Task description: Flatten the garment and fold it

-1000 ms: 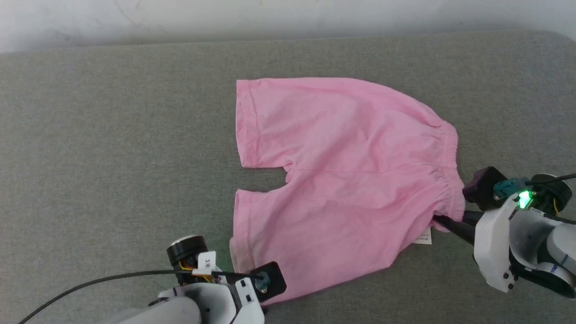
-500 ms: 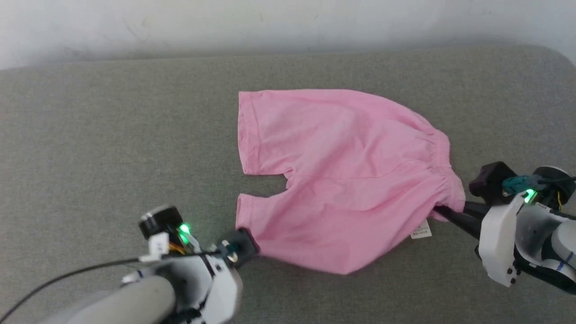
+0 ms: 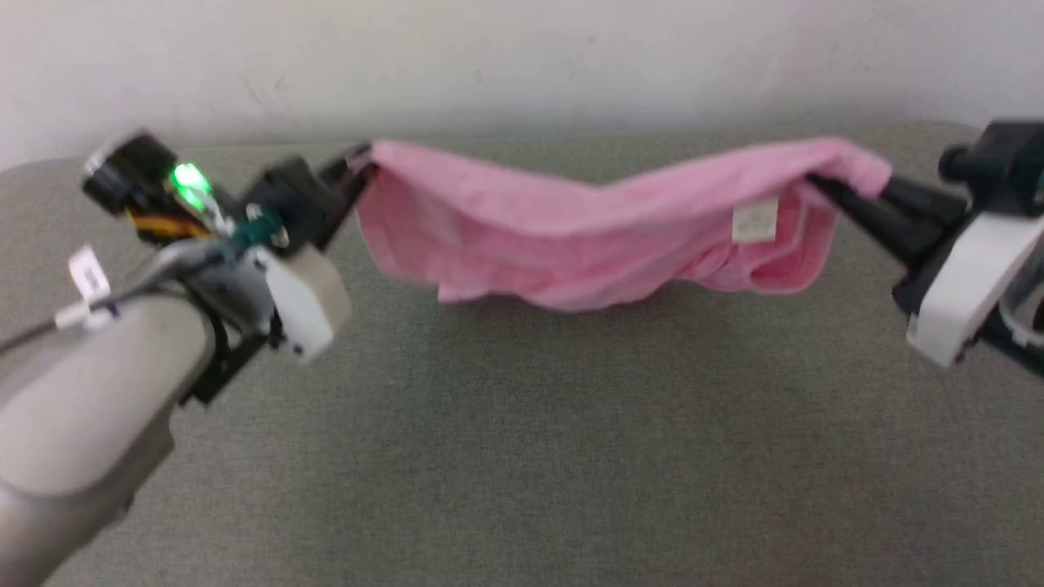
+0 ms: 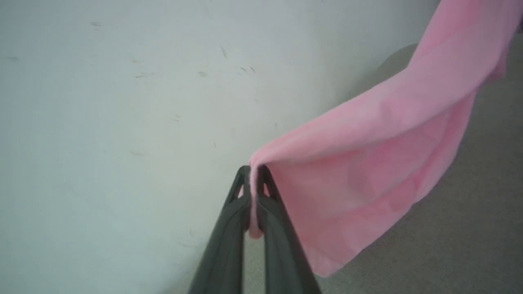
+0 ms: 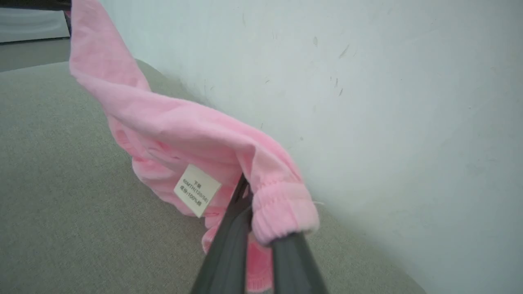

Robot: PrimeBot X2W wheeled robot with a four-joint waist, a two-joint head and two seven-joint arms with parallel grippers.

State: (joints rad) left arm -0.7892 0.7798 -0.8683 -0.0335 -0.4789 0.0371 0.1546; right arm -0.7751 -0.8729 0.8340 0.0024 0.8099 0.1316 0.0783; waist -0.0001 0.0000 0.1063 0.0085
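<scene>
White wall point(image 3: 522, 57) stands behind, and a big grey soft top point(image 3: 522, 456) lies below. We hold our pink shorts point(image 3: 571, 236) up over it, stretched between our two arms and sagging in the middle. Our left gripper point(image 3: 359, 167) pinches one end tight. Our right gripper point(image 3: 824, 187) pinches the waistband end tight. A small white label point(image 3: 754, 222) hangs near it.

Soft, matt cloth garment point(image 3: 571, 236)

Grey fabric surface point(image 3: 522, 456), scuffed pale wall point(image 3: 522, 57) behind, soft even light
</scene>
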